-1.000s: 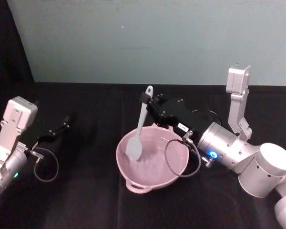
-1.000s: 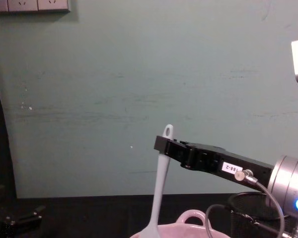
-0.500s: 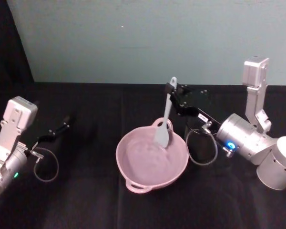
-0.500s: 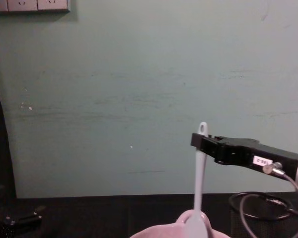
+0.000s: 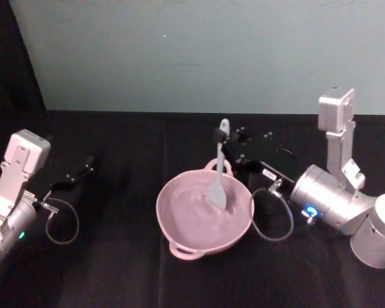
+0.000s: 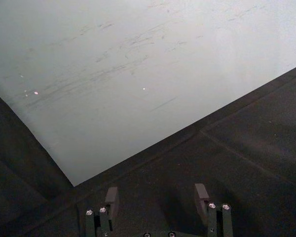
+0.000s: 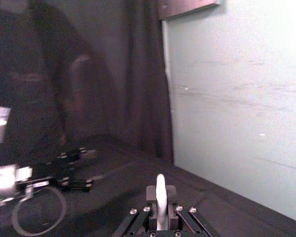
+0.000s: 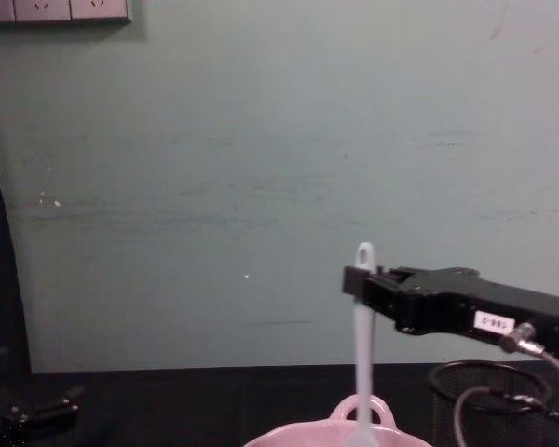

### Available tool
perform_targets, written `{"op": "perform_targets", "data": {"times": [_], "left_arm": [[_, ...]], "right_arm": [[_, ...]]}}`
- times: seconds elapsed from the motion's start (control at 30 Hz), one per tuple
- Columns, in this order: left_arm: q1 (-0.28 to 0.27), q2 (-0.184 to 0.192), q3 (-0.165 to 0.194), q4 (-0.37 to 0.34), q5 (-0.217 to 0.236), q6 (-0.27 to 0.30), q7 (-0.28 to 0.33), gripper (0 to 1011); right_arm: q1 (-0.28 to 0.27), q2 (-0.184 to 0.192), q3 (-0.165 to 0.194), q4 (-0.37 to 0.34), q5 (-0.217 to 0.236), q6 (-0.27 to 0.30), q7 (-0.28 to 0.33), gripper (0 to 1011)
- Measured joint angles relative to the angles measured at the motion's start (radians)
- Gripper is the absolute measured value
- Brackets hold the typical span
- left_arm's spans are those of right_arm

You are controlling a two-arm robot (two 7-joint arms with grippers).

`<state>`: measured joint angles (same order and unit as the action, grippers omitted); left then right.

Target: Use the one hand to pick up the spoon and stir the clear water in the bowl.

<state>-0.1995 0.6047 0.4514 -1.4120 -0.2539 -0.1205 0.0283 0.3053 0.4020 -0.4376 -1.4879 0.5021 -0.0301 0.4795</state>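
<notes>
The pale pink bowl (image 5: pixel 192 221) sits on the black table in the middle of the head view, its loop handle (image 8: pixel 361 407) rising at the far rim. The white spoon (image 5: pixel 219 181) stands nearly upright, blade down inside the bowl just right of its middle. My right gripper (image 5: pixel 221 136) is shut on the spoon's upper handle, just below the eyelet (image 8: pixel 363 252). In the right wrist view the handle tip (image 7: pixel 160 190) pokes up between the shut fingers. My left gripper (image 6: pixel 157 197) is open, parked low at the far left over bare table.
A black wire-mesh cup (image 8: pixel 489 405) stands right of the bowl, behind the right arm's grey cable (image 5: pixel 269 215). A pale green wall (image 5: pixel 199 51) backs the table. The left arm's cable loop (image 5: pixel 61 221) lies on the cloth at left.
The right gripper swung the spoon from the bowl's left side to its far right rim, then slightly back left and down into the bowl. The left arm stayed still.
</notes>
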Motion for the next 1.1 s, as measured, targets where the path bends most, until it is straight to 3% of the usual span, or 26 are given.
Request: {"op": "perform_targets", "data": {"times": [0.4, 0.6, 0.73, 0.87, 1.1], "left_arm": [[0.000, 0.000, 0.000, 0.000, 0.000, 0.000, 0.000, 1005], [0.000, 0.000, 0.000, 0.000, 0.000, 0.000, 0.000, 1005], [0.000, 0.000, 0.000, 0.000, 0.000, 0.000, 0.000, 1005], [0.000, 0.000, 0.000, 0.000, 0.000, 0.000, 0.000, 1005], [0.000, 0.000, 0.000, 0.000, 0.000, 0.000, 0.000, 1005]], "right_arm": [[-0.017, -0.026, -0.050, -0.050, -0.002, 0.002, 0.043, 124], [0.002, -0.054, -0.058, -0.018, 0.010, -0.009, 0.047, 124], [0.030, -0.087, -0.047, 0.050, 0.037, -0.028, 0.050, 124], [0.062, -0.106, -0.040, 0.117, 0.033, -0.043, 0.041, 124], [0.081, -0.103, -0.020, 0.154, 0.004, -0.051, 0.008, 124]]}}
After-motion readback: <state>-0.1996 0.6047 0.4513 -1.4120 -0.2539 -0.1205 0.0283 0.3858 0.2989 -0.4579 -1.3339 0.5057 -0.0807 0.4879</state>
